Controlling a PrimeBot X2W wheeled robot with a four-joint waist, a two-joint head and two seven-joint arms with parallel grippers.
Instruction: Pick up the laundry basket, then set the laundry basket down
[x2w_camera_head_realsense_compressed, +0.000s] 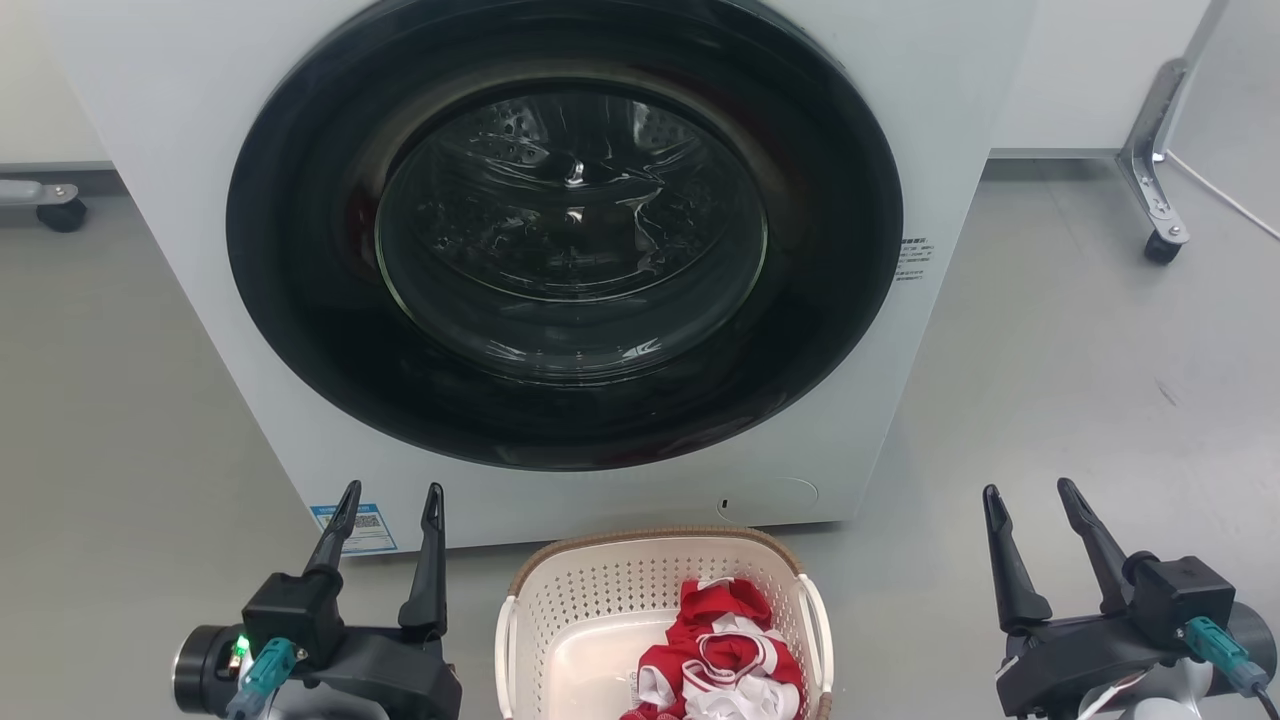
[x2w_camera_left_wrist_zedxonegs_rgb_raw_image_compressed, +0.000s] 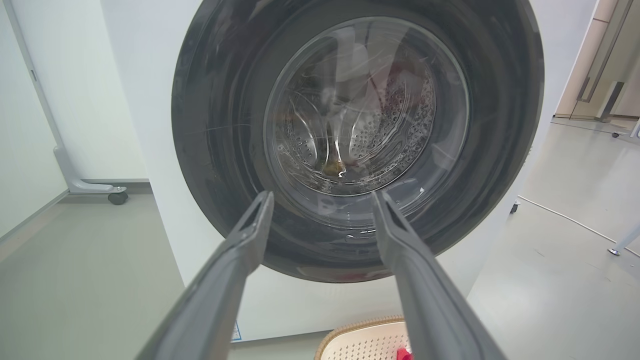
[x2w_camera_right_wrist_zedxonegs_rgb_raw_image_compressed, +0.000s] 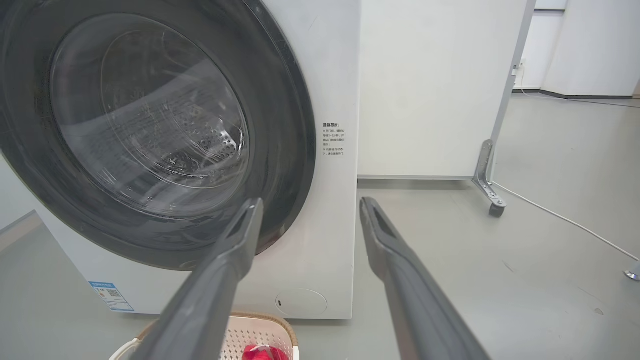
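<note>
head view first: the laundry basket (x2w_camera_head_realsense_compressed: 600, 600) is sitting on the grey floor (x2w_camera_head_realsense_compressed: 1050, 380) right in front of the washing machine (x2w_camera_head_realsense_compressed: 160, 180), just below its closed round door (x2w_camera_head_realsense_compressed: 570, 240). it's carrying a red and white garment (x2w_camera_head_realsense_compressed: 725, 650) bunched toward its right side. the left gripper (x2w_camera_head_realsense_compressed: 392, 490) and the right gripper (x2w_camera_head_realsense_compressed: 1028, 488) are hovering on either side of it, both spread wide, holding nothing and touching nothing. my guess is they're flanking it like that because the white side handles (x2w_camera_head_realsense_compressed: 505, 640) are facing outward, one per arm, so this is looking like the lineup before the lift, with the pickup not yet begun. left wrist view: the left gripper (x2w_camera_left_wrist_zedxonegs_rgb_raw_image_compressed: 322, 196) is gaping wide and pointing at the door glass, while the basket's brown rim (x2w_camera_left_wrist_zedxonegs_rgb_raw_image_compressed: 350, 327) is peeking in at the bottom edge, so it's aiming well above any handle. right wrist view: same deal, the right gripper (x2w_camera_right_wrist_zedxonegs_rgb_raw_image_compressed: 311, 202) is splaying wide toward the machine's lower front corner, with the basket (x2w_camera_right_wrist_zedxonegs_rgb_raw_image_compressed: 255, 335) sitting low at the bottom edge. both arms are probably needing to dip down and come inward.
</note>
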